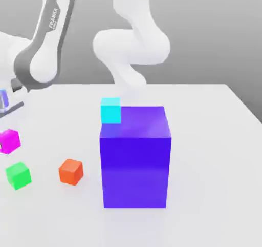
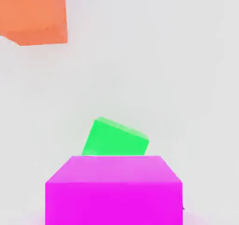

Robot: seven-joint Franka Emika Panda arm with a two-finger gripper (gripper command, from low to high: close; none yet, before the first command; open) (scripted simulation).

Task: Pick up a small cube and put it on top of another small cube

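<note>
Where the arm (image 1: 48, 36) bends, "FRANKA" reads.

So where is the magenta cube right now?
In the exterior view the magenta cube sits at the far left edge, just above the green cube and left of the orange cube.

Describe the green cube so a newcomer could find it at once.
Start at the big purple-blue block in the middle of the white table. Toward the exterior view's left sit an orange cube and, further left, the green cube. It is the only green thing, lying nearer the camera than the magenta cube.
</note>
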